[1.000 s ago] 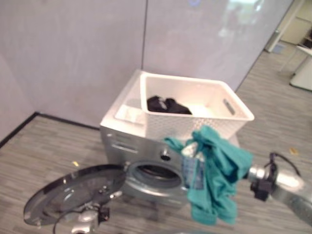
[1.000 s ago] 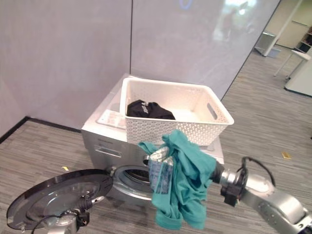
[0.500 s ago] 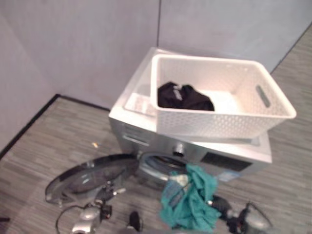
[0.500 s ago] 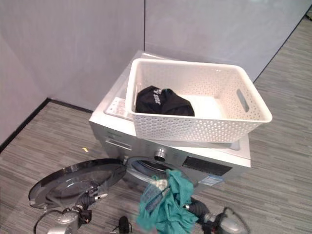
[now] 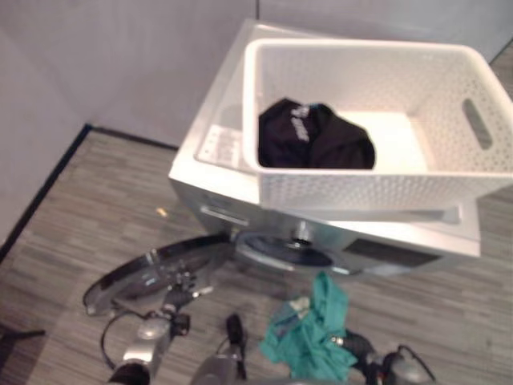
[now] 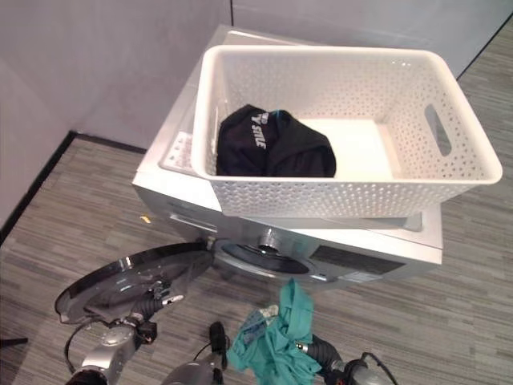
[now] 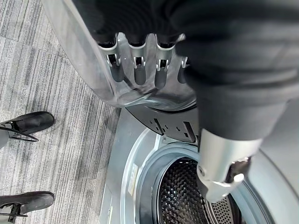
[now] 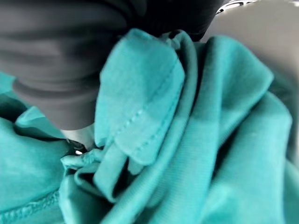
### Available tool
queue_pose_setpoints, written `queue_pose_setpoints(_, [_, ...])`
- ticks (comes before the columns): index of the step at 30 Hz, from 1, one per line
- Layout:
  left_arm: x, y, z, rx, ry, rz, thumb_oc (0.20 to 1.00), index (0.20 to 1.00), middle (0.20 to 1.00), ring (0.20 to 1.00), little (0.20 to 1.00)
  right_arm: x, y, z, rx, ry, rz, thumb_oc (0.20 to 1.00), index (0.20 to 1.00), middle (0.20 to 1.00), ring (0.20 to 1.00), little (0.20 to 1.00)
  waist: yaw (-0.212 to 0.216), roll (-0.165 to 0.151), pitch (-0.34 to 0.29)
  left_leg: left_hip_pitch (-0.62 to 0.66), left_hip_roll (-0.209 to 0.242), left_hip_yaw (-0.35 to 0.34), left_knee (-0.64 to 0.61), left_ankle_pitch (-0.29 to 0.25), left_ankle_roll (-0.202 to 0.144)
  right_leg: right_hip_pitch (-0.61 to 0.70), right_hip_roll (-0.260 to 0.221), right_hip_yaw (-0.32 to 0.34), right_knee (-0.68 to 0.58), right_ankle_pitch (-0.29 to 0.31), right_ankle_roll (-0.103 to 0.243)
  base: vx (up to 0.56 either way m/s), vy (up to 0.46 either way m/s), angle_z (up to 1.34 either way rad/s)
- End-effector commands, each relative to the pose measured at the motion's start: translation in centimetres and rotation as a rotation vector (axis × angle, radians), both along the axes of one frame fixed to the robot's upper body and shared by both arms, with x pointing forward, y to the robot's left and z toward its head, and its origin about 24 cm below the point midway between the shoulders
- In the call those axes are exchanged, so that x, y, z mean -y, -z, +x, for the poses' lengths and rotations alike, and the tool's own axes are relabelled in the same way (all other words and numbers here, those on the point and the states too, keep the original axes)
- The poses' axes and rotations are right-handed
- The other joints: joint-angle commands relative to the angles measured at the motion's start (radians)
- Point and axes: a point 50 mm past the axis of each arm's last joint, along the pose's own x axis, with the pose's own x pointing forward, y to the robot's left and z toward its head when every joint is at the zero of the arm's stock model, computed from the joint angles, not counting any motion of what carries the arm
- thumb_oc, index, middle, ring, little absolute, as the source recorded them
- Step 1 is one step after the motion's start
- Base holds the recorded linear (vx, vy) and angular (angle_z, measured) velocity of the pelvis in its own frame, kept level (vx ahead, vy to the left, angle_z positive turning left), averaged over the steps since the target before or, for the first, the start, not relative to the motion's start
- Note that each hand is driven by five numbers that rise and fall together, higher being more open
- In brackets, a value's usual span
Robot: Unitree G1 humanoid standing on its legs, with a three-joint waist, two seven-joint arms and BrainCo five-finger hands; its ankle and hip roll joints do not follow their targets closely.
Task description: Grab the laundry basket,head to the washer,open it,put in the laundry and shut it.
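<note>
A white laundry basket (image 6: 353, 196) stands on top of the silver washer (image 6: 369, 261), with a black garment (image 6: 272, 144) lying in it. The round washer door (image 6: 120, 281) hangs open to the left, and the drum opening (image 7: 187, 196) shows dark behind it. My left hand (image 5: 172, 301) is at the door's edge, its fingers (image 7: 135, 65) spread over the glass. Low in front of the opening, my right hand (image 6: 321, 353) is shut on a bunched teal garment (image 6: 272, 345), which covers most of that hand (image 8: 46, 70) up close.
The washer stands against a grey wall with a black skirting (image 6: 40, 176). A small yellow scrap (image 6: 145, 218) lies on the striped floor left of the washer. My two dark flat feet (image 7: 28, 123) rest on the floor right of the door.
The camera has tipped downward. My right hand has lowered the teal garment from basket height to just in front of the drum opening. The left hand stays at the door.
</note>
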Motion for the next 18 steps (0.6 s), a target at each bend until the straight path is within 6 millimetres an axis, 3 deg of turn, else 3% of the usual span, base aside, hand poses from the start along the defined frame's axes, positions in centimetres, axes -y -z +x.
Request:
queue_pose_setpoints(1, [-0.1,-1.2,1.4,0.083,-0.019,-0.006,1.000,1.000,1.000,1.000,1.000,-1.0,-0.4,0.4,0.048,-0.018,0.026,0.200,0.200,0.200,0.200,0.200,0.012,0.003,-0.005,0.023,-0.004,0.003,0.044,-0.095,-0.019,-0.092,-0.071,0.034,0.080,0.030,0.056,-0.01,0.027,-0.07])
queue_pose_setpoints(6, [0.6,-1.7,1.3,0.131,-0.039,-0.060,1.000,1.000,1.000,1.000,1.000,-0.7,1.1,1.6,0.036,0.067,-0.048,0.200,0.200,0.200,0.200,0.200,0.021,0.035,0.042,-0.032,-0.015,0.034,0.040,-0.081,-0.012,-0.163,-0.084,0.051,0.085,0.051,0.066,-0.05,0.053,-0.14])
queue_pose_setpoints(13, [1.1,-2.6,1.9,0.181,-0.049,-0.082,1.000,1.000,1.000,1.000,1.000,0.1,1.0,3.9,0.080,0.145,-0.122,0.200,0.200,0.200,0.200,0.200,0.025,0.057,0.081,-0.077,-0.018,0.037,0.041,-0.066,-0.017,-0.201,-0.092,0.034,0.081,0.061,0.068,0.00,-0.003,-0.03])
queue_pose_setpoints(18, [1.6,-3.9,3.2,0.257,-0.075,-0.108,1.000,1.000,1.000,1.000,1.000,1.4,-0.1,8.4,0.170,0.220,-0.241,0.200,0.200,0.200,0.200,0.200,0.041,0.082,0.112,-0.138,-0.022,0.048,0.043,-0.060,-0.013,-0.259,-0.097,0.033,0.084,0.069,0.070,0.00,0.006,-0.02])
